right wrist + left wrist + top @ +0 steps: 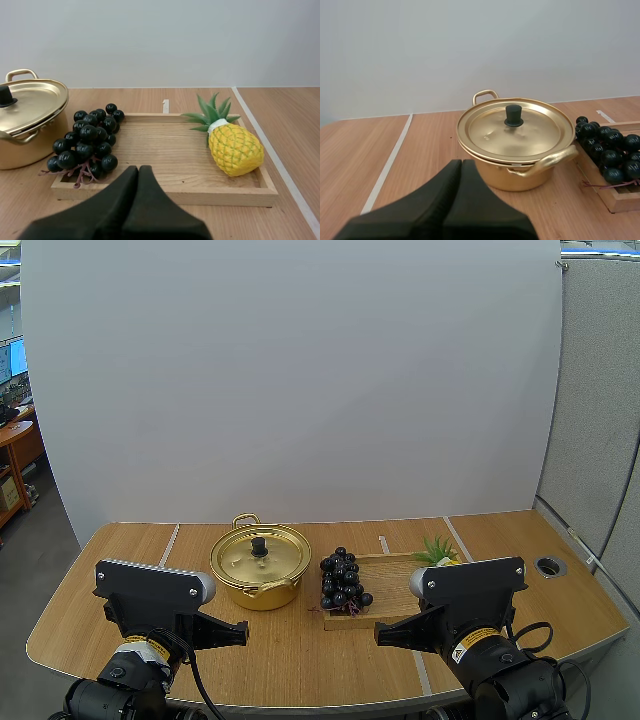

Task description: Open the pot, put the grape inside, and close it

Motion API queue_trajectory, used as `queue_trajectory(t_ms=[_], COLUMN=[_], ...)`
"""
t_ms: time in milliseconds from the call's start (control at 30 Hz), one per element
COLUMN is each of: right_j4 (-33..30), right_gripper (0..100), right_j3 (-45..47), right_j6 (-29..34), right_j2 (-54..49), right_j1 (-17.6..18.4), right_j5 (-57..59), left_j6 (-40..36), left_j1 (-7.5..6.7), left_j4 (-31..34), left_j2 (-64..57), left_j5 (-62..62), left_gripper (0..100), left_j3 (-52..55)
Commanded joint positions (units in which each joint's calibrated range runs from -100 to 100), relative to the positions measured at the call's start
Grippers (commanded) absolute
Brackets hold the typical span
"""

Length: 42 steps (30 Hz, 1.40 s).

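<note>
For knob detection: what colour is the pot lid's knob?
Black knob on gold lid; left wrist view shows it best.

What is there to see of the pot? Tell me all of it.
The pot is a shiny gold-coloured metal pan, round and shallow, standing upright on the wooden table. Its matching lid sits on top, so it is closed; a black knob stands at the lid's centre. Two looped handles stick out at opposite sides. The bunch of grapes on the wooden tray lies close beside it, not touching.
</note>
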Motion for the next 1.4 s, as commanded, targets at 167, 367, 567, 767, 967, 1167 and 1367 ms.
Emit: queue_trajectory(t_ms=[167,367,567,767,967,1167,1367], right_j4=[0.2,0.2,0.2,0.2,-0.2,-1.3,-1.3], right_gripper=[0,0,0,0,0,0,0], right_j3=[0.0,0.0,0.0,-4.9,-16.3,-25.1,-35.4], right_j6=[-0.2,-0.2,-0.2,-0.2,-0.2,-0.2,-0.2], right_j2=[-0.4,-0.4,-0.4,-0.4,-0.4,-0.4,-0.4], right_j1=[-0.2,-0.2,-0.2,-0.2,-0.2,-0.2,-0.2], right_j5=[-0.3,-0.3,-0.4,1.7,8.7,11.2,24.9], left_j6=[-0.7,-0.7,-0.7,-0.7,-0.6,-0.6,-0.6], left_j1=[0.82,0.82,0.82,0.82,0.82,0.82,0.82], left_j4=[-2.9,-2.9,-3.1,-2.8,-1.4,3.8,4.5], left_j2=[-0.3,-0.3,-0.3,-0.3,-0.3,-0.3,-0.3], left_j5=[-0.5,-0.5,-0.6,-0.3,3.2,3.5,9.9], left_gripper=[0,0,0,0,0,0,0], left_j3=[0.1,0.1,0.1,0.1,-10.8,-22.2,-34.8])
